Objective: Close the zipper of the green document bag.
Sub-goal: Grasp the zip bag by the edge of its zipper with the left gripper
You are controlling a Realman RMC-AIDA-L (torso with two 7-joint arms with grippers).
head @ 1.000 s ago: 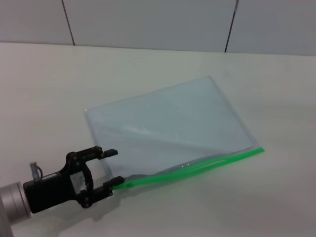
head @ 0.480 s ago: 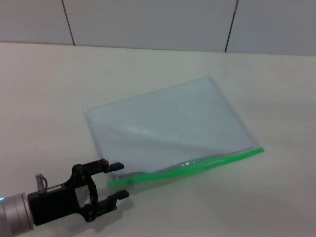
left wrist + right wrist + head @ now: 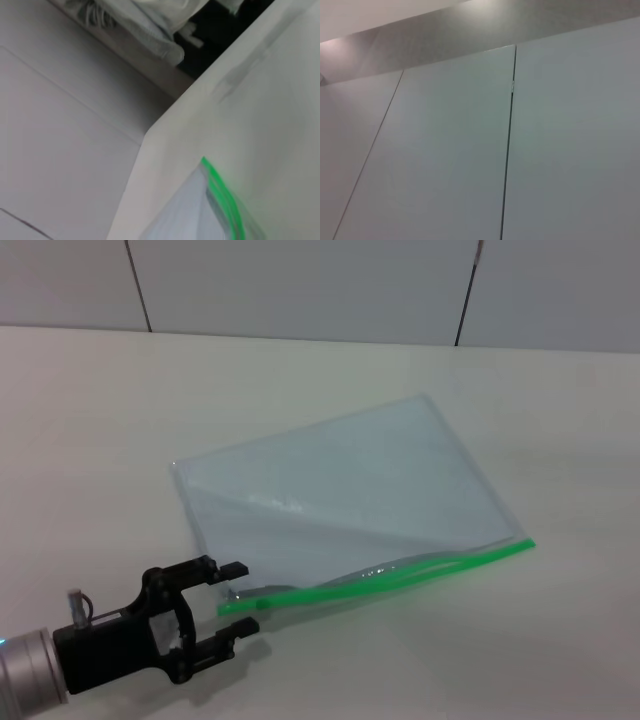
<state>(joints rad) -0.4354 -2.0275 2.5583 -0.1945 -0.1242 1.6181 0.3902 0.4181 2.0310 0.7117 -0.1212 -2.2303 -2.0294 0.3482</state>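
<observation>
The green document bag [image 3: 340, 490] lies flat on the white table, a pale blue translucent pouch turned at an angle. Its bright green zipper [image 3: 380, 578] runs along the near edge, gaping slightly in the middle. I cannot make out the slider tab. My left gripper [image 3: 243, 597] is open at the zipper's left end, and the strip's tip lies between its two black fingers [image 3: 236, 568]. The left wrist view shows the zipper [image 3: 223, 196] and a corner of the bag [image 3: 185, 220]. My right gripper is out of view.
The white table [image 3: 100, 420] reaches back to a grey panelled wall [image 3: 300, 280]. The left wrist view shows the table's edge [image 3: 165, 120] with bundled cloth [image 3: 145, 25] beyond it. Only wall panels [image 3: 445, 150] appear in the right wrist view.
My left gripper has shifted toward the near edge of the table. The zipper's left end, earlier at the lower finger, now sits between both fingers. The bag has barely moved.
</observation>
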